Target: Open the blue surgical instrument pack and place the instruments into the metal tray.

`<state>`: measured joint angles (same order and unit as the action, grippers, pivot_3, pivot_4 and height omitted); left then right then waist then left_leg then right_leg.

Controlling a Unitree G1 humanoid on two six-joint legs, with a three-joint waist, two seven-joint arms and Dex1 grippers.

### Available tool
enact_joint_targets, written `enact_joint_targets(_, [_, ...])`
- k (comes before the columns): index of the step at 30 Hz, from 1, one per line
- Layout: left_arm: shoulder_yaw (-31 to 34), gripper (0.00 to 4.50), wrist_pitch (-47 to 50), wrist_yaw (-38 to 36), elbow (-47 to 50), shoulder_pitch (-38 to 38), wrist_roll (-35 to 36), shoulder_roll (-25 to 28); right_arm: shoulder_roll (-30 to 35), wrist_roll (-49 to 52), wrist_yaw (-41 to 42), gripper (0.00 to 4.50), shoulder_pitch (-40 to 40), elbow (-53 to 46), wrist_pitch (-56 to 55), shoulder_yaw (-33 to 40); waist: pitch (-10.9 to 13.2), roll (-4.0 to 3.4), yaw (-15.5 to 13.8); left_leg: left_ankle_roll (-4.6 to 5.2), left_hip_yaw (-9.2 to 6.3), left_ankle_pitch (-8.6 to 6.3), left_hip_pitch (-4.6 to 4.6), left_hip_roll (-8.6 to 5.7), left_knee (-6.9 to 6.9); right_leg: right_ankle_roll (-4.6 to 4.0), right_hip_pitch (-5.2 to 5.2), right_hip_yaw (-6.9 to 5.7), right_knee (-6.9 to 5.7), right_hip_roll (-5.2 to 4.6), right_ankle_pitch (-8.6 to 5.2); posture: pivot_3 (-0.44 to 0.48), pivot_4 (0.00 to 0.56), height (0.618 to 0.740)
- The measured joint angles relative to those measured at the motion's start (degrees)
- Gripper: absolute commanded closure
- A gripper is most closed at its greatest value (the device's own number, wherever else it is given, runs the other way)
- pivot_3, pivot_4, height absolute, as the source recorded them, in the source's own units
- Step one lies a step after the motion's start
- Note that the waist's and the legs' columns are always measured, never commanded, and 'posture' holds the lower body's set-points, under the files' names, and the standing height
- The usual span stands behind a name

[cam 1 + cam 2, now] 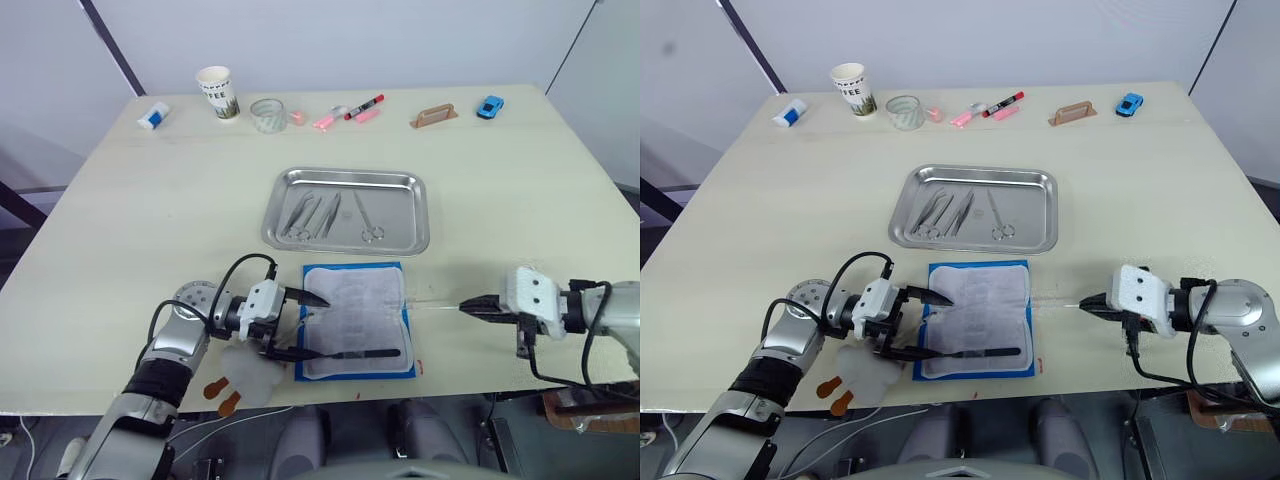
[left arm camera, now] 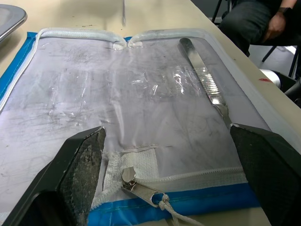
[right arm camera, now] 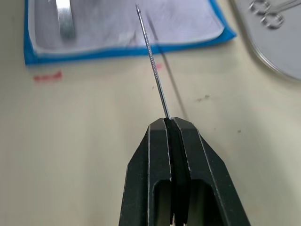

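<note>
Steel probe (image 3: 153,66), thin, pinched in right pincer (image 3: 169,123); might slip before reaching metal tray (image 1: 420,215). Left pincer (image 1: 308,326) wide over blue pack (image 1: 405,330).

Both arms are silver-grey metal with rounded joint housings, and each ends in a blocky white wrist unit carrying two black, wedge-shaped fingers. The left gripper (image 1: 312,326) has pitted, matte finger faces. The right gripper (image 1: 466,305) has smooth tapered fingers with hollowed backs. Black cables loop over each forearm, the left one arching at 12 o'clock above its wrist.
</note>
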<state>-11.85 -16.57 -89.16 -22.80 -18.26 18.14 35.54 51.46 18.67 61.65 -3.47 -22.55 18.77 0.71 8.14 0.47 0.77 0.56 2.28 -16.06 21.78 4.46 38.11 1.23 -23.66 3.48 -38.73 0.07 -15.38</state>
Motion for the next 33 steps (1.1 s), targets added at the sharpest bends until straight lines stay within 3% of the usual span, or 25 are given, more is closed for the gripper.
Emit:
enact_joint_targets(5, [-0.01,0.0,-0.13,-0.01,-0.4,-0.37,0.0,-0.4,-7.29,6.79,-7.98,4.47,-7.35,-3.74,12.21,-0.04,-0.01,-0.02,-0.07,0.0,-0.02,0.0,0.02,0.0,0.02,0.0,0.0,-0.01,-0.03,0.0,0.0,0.0,0.15,0.737])
enact_joint_targets(12, [0.02,0.0,-0.16,0.09,-0.5,-0.44,-0.02,-0.64,-18.67,7.59,-23.02,4.47,-18.94,-2.75,28.04,-3.57,-0.01,-0.03,-0.19,0.0,-0.04,0.0,0.05,0.0,0.05,-0.01,-0.01,-0.03,-0.06,-0.01,0.0,0.0,0.15,0.737])
enact_joint_targets(20, [0.05,0.0,-0.25,0.26,-0.58,-0.61,-0.07,-0.66,-35.36,2.14,-42.61,4.47,-33.16,8.19,42.99,-6.62,-0.06,-0.07,0.03,0.0,-0.07,0.0,0.09,0.0,0.05,-0.02,-0.07,-0.04,-0.12,0.0,0.0,0.0,0.15,0.737])
enact_joint_targets(25, [0.08,0.0,-0.27,0.28,-0.64,-0.6,-0.06,-0.87,-43.18,-1.94,-51.42,4.47,-35.93,16.24,47.52,-7.02,-0.06,-0.08,-0.03,0.0,-0.07,0.0,0.18,-0.04,0.06,-0.01,-0.11,-0.01,-0.11,-0.05,0.01,0.0,0.15,0.737])
enact_joint_targets(33, [0.08,0.0,-0.29,0.51,-0.74,-0.58,-0.06,-0.95,-48.0,-6.21,-58.2,4.47,-40.18,25.21,45.67,-4.5,-0.06,-0.1,0.06,0.0,-0.1,0.01,0.19,-0.05,0.05,-0.01,-0.12,-0.03,-0.12,-0.05,0.01,0.0,0.15,0.737])
